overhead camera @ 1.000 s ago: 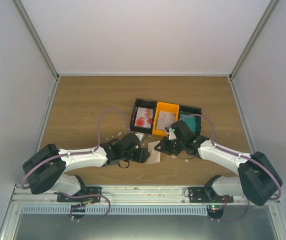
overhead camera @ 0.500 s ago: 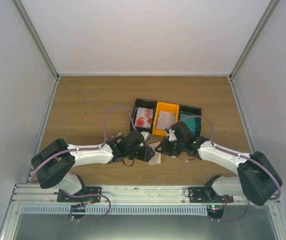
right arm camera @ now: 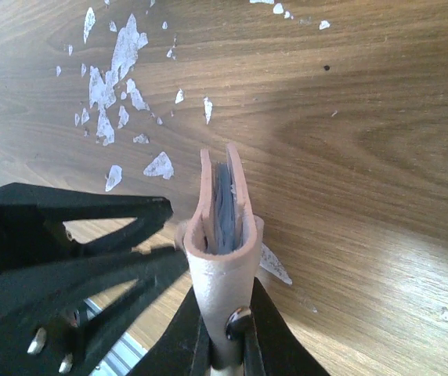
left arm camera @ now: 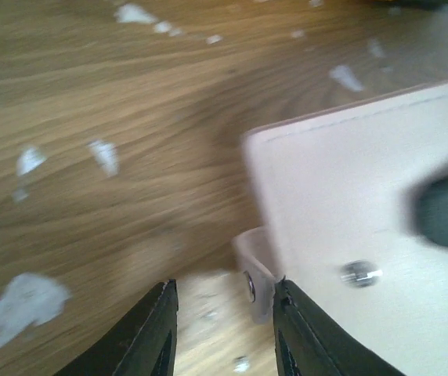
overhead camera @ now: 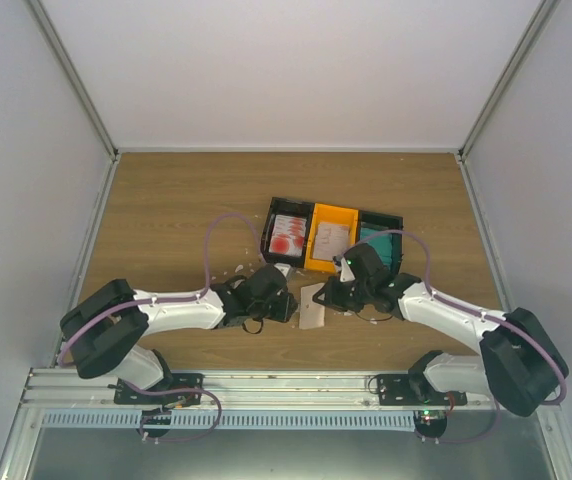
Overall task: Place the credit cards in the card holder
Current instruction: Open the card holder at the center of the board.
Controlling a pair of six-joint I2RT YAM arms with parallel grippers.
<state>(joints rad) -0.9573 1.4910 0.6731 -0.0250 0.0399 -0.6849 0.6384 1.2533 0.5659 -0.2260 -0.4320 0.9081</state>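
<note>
**Top view.** Counted on the counter (overhead camera: 166, 220): three bins in a row just right of centre, towards the far edge. From left to right, a black bin (overhead camera: 270, 228), an orange bin (overhead camera: 334, 210) and a second black bin (overhead camera: 382, 217). In them: white cards with red marks (overhead camera: 287, 236), a pale card (overhead camera: 330, 236) and a teal card (overhead camera: 374, 237), the last partly covered by the right arm and its cable. One card holder (overhead camera: 311, 307), closer to the near edge than the bins, between two grippers. Left gripper (overhead camera: 288, 305) at its left side, right gripper (overhead camera: 328, 293) at its right. Finger spacing too small to read here.

**Left wrist view.** Left gripper (left arm camera: 224, 313) partly open, both fingers (left arm camera: 149, 337) cut off by the bottom edge. Between them, one snap tab (left arm camera: 254, 270) of the card holder (left arm camera: 349, 196). Holder panel blurred and cut off at the right, with an unidentifiable dark blur (left arm camera: 447, 211) over it. White scraps (left arm camera: 24, 301) on the wood, too smeared to count.

**Right wrist view.** Right gripper (right arm camera: 228, 337) pinching the lower end of the card holder (right arm camera: 222, 262), seen edge-on. Inside the fold, grey-blue card edges (right arm camera: 224, 207), number not readable. Left gripper (right arm camera: 173, 235) partly open, tips just beside the holder. Many white scraps (right arm camera: 122, 59).
</note>
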